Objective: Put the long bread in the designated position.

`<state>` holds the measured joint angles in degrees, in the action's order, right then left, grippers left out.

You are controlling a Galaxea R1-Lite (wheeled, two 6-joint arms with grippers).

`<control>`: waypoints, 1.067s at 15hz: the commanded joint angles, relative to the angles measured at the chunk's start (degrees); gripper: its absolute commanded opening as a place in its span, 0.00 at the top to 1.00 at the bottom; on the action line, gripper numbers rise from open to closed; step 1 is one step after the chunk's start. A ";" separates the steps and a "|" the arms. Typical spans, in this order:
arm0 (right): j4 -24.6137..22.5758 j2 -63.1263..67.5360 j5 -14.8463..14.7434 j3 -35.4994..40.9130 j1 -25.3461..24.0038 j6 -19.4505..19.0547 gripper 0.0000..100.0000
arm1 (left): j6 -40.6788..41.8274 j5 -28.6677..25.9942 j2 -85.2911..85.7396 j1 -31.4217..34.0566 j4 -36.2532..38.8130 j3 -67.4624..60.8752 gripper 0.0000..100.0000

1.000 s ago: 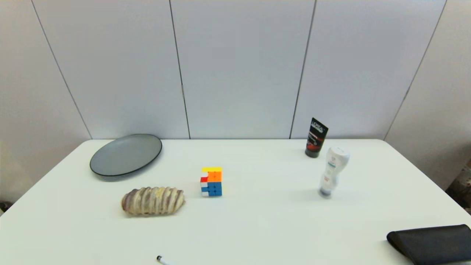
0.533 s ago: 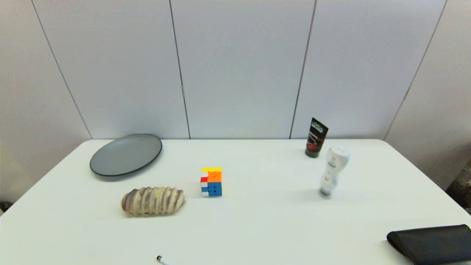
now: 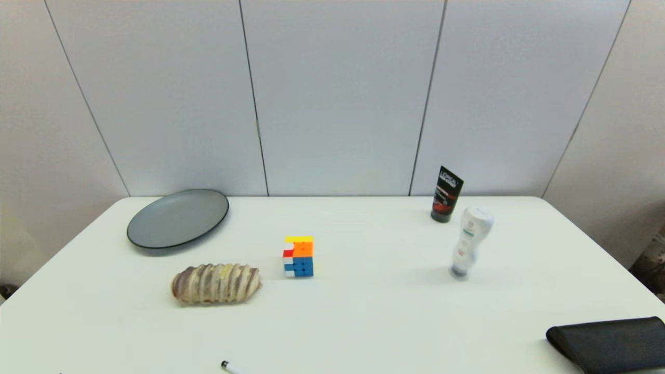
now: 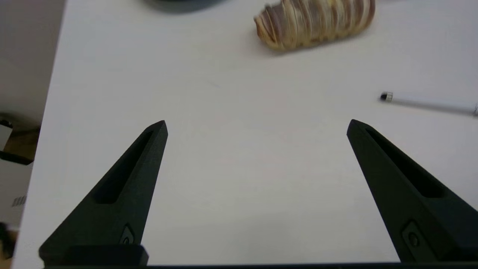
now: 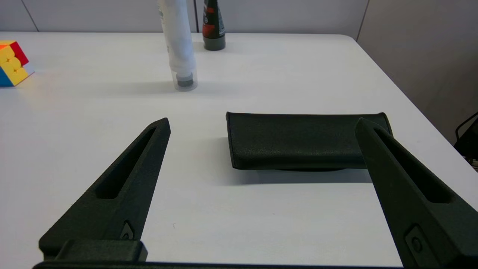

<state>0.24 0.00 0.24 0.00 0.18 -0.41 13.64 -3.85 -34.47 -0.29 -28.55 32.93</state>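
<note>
Head view: the long bread lies on the white table, left of the colourful cube.

Left wrist view: left gripper spread wide, empty, short of the bread.

Right wrist view: right gripper spread wide, empty, near a black pouch.

Head view: high, facing forward and down over the white table.
Left wrist view: low, close, facing the ridged beige-brown loaf.
Right wrist view: low, near the black pouch.
Shared: loaf, pouch.
</note>
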 commanded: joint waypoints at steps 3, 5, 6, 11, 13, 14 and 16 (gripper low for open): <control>0.02 0.00 0.02 0.00 -0.01 -0.11 0.00 | 29.25 -4.06 -35.49 -0.59 -4.41 15.24 0.00; 0.02 0.00 0.02 0.00 -0.01 -0.11 0.00 | 33.73 -4.15 -41.37 -1.90 -4.41 17.43 0.00; 0.02 0.00 0.02 0.00 -0.01 -0.11 0.00 | 35.67 -4.23 -44.36 -3.49 -4.50 19.28 0.00; 0.02 0.00 0.02 0.00 -0.01 -0.11 0.00 | 50.08 -4.59 -57.72 -7.79 -4.85 30.97 0.00; 0.02 0.00 0.02 0.00 -0.01 -0.11 0.00 | 52.54 -4.59 -61.50 -10.17 -5.99 35.54 0.00; 0.02 0.00 0.02 0.00 -0.01 -0.11 0.00 | 54.30 -4.59 -63.17 -10.96 -6.08 37.21 0.00; 0.02 0.00 0.02 0.00 -0.01 -0.11 0.00 | 55.97 -5.11 -66.60 -12.72 -6.08 38.53 0.00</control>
<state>0.27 0.00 0.24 0.00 0.18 -0.51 67.69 -8.42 -95.20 -10.76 -34.43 69.10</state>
